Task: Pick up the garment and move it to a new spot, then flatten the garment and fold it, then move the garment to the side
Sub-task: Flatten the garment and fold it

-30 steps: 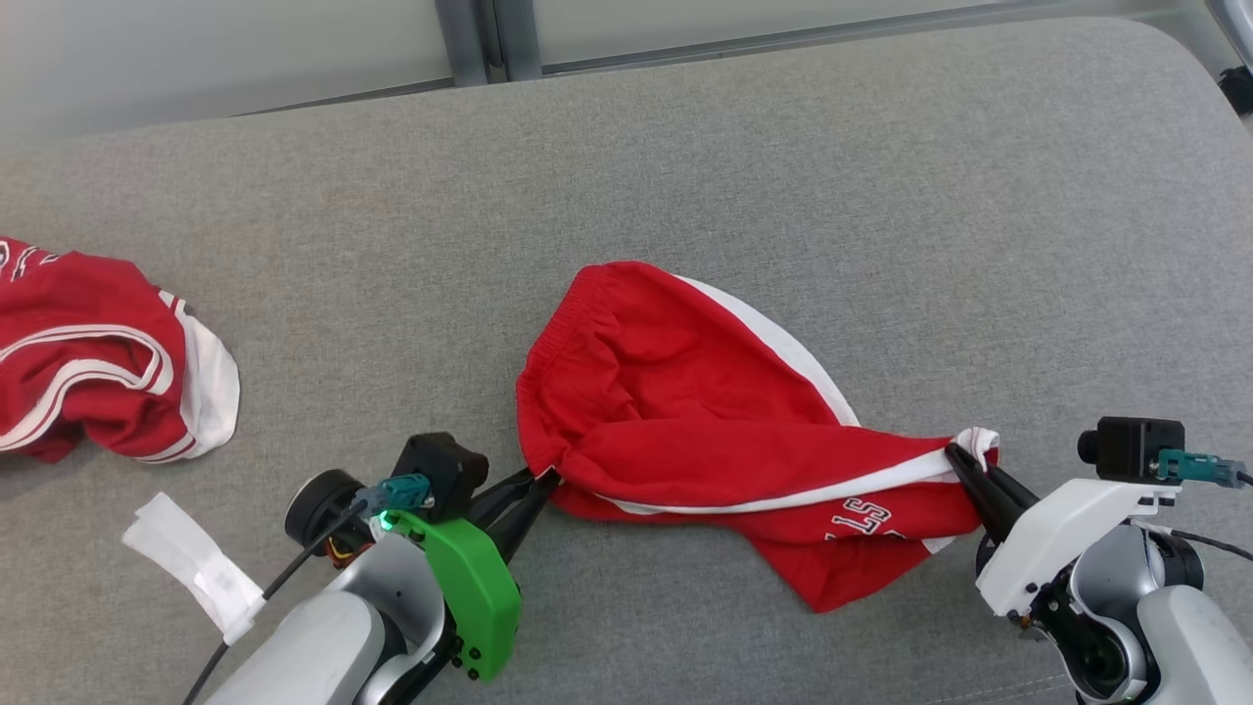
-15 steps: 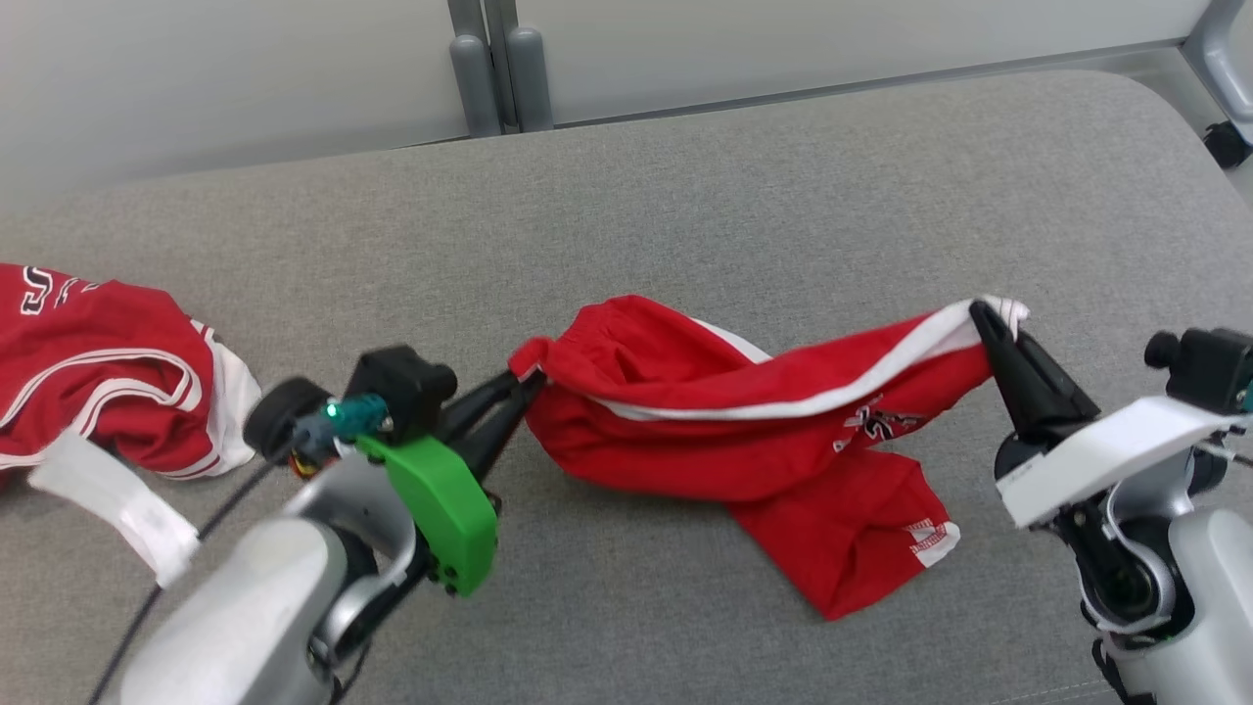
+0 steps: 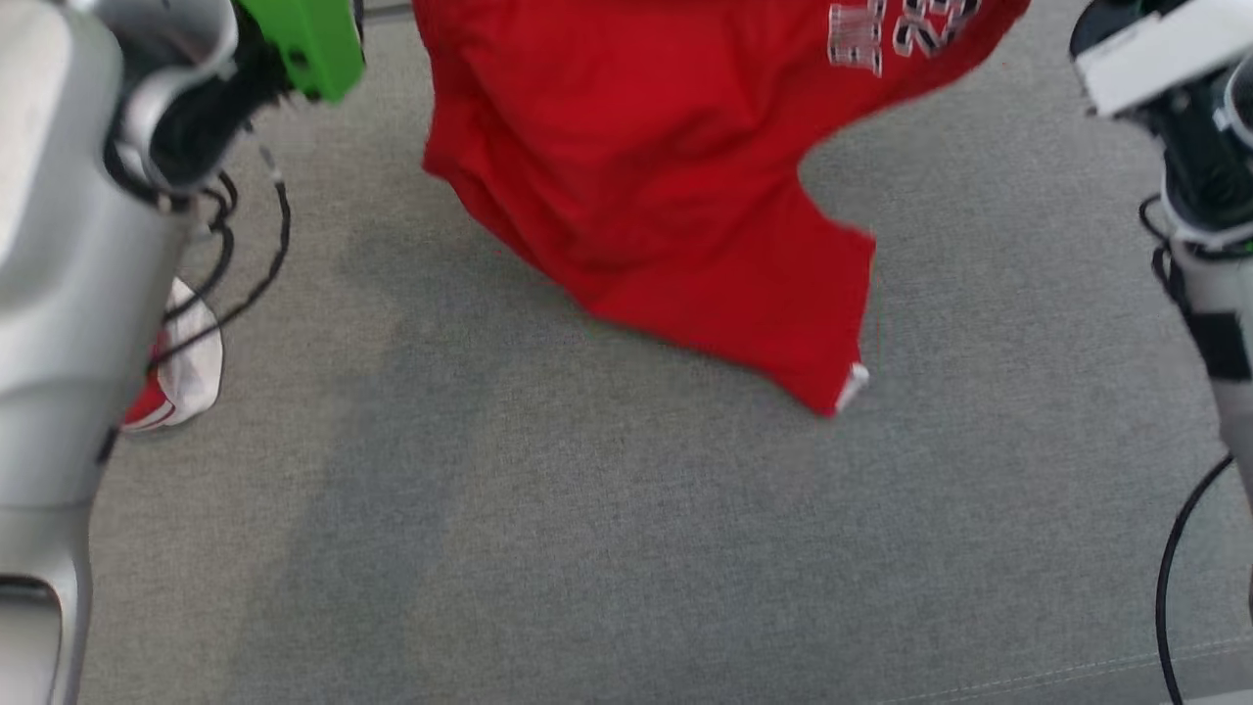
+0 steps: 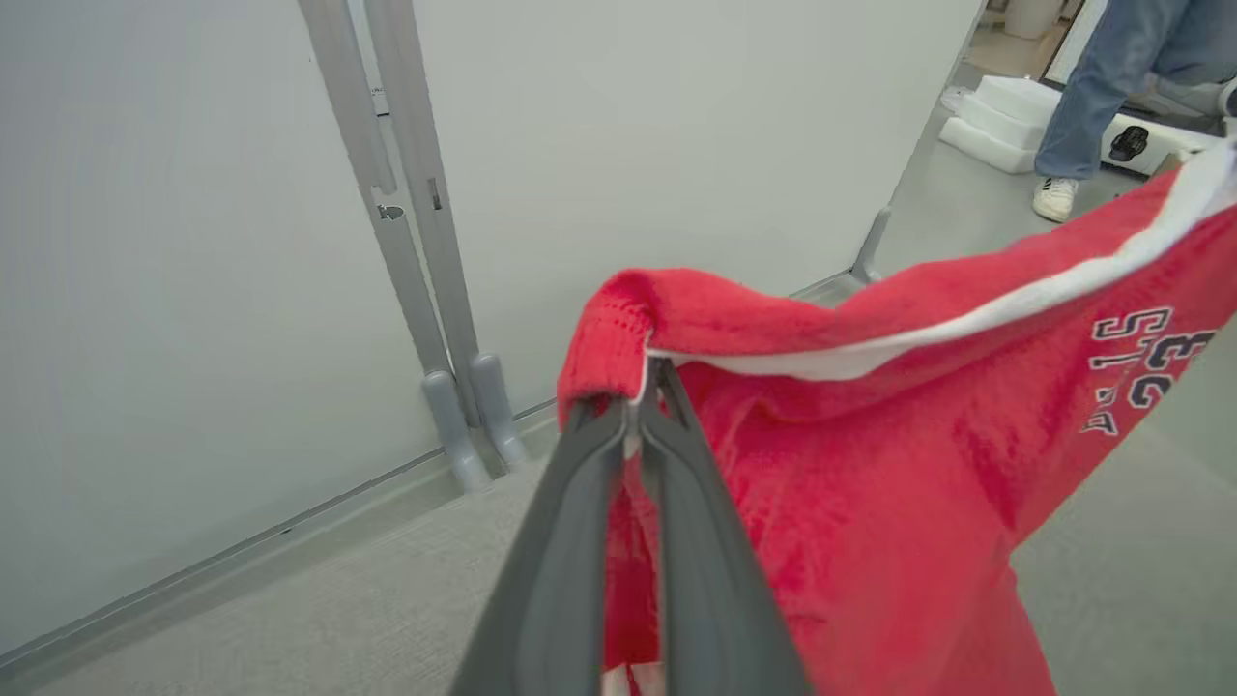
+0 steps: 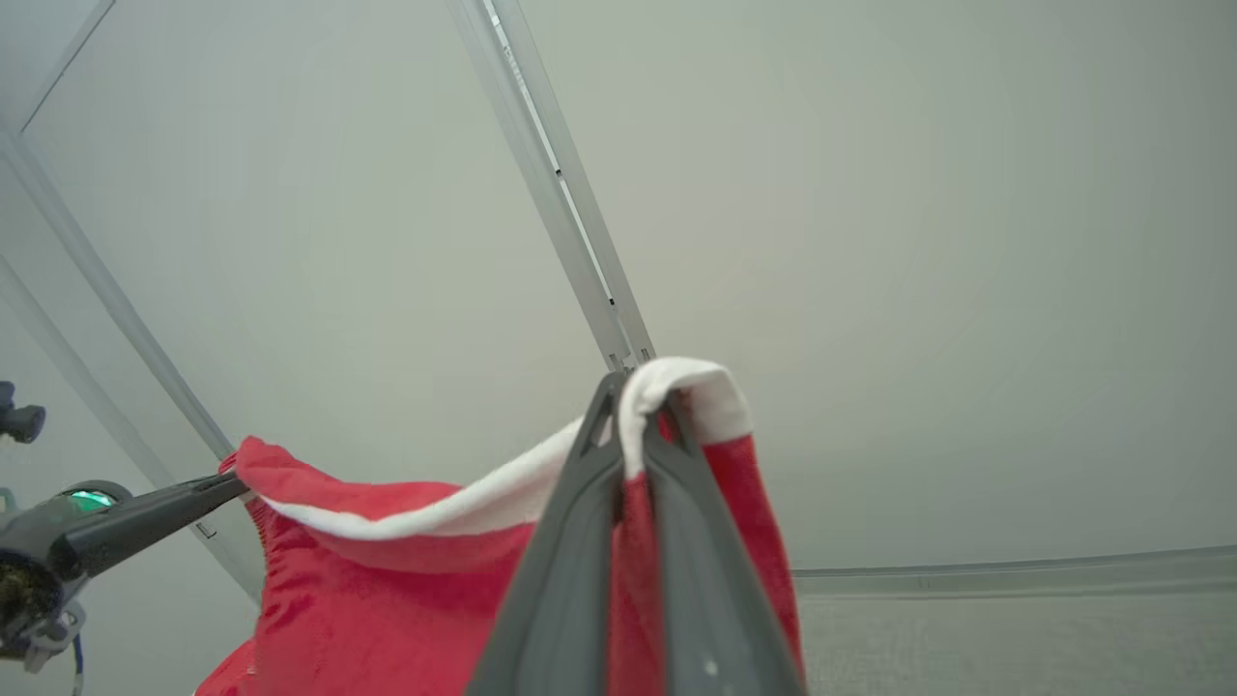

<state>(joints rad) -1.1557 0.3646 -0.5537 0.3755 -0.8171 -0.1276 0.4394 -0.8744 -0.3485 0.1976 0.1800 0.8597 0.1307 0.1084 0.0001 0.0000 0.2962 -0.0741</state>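
Mid-lift by the look of it: first step, carry to a new spot.

Red garment (image 3: 636, 196) hanging at top centre of head view, clear of the grey cushion (image 3: 587, 548), except maybe the low corner with the white tab at centre right. Too blurred to tell if touching.

Ribbed waistband end clamped flat in left gripper (image 4: 646, 382), centre of left wrist view, cloth curled over the tips. White-trimmed hem corner clamped the same way in right gripper (image 5: 638, 396), centre of right wrist view. No gap visible in either pair of fingers.

Two-point hold at opposite ends, presumably to stretch the top edge so the body drapes open instead of bunching. Should make flattening easier. White stripe spanning between the grips, number print toward the right side.

Green cover (image 3: 308, 39) of the left arm at top left of head view. Second red-and-white garment (image 3: 181, 377) at the left edge, partly behind that arm, well apart from the target. Person's leg (image 4: 1092, 97) at upper right of left wrist view, far from the work.

Next, as a guess: lower onto bare cushion, trailing corner first. Risk: thin pinch slipping at the hem.
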